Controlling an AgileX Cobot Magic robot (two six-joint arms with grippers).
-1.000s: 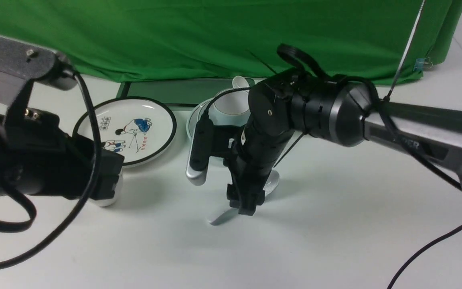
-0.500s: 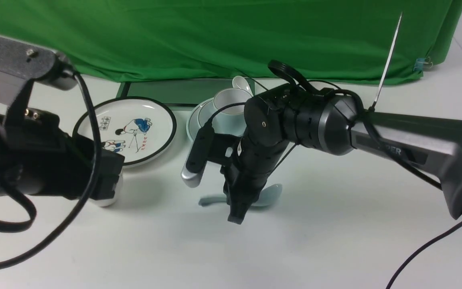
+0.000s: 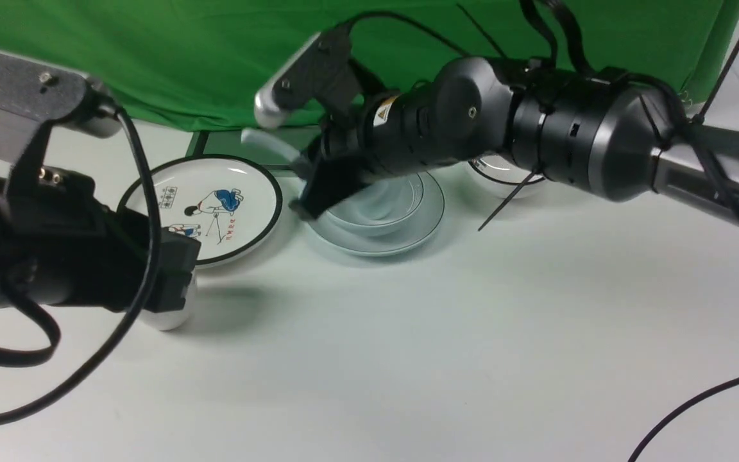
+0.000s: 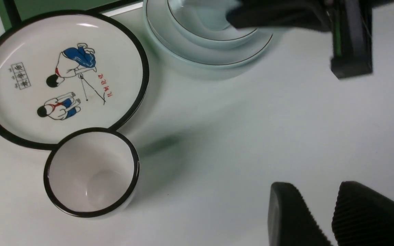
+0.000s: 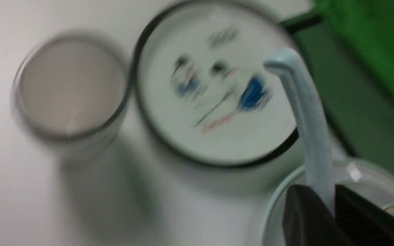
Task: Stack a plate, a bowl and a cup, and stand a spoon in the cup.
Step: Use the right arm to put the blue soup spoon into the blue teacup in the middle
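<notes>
The pale blue-green plate [image 3: 401, 242] lies mid-table with the blue-grey bowl [image 3: 408, 208] on it; both show in the left wrist view, plate [image 4: 197, 58] and bowl [image 4: 200, 34]. My right gripper [image 3: 318, 183] hangs over the bowl's left side, shut on the pale spoon [image 3: 270, 144], whose handle sticks out to the left. In the right wrist view the spoon's handle [image 5: 308, 112] rises from between the jaws of the gripper [image 5: 330, 201]. The cup is hidden behind the right arm. My left gripper [image 4: 320, 201] hovers high over bare table, jaws slightly apart and empty.
A black-rimmed cartoon plate [image 3: 209, 205] lies left of the stack, and a white black-rimmed cup [image 4: 91, 174] stands just in front of it by the left arm. A white black-rimmed bowl [image 3: 504, 170] sits behind the right arm. Green cloth hangs at the back.
The right gripper closed on the spoon lying on the table, then lifted it and swung up and back over the stacked plate and bowl. The left arm stayed put.
</notes>
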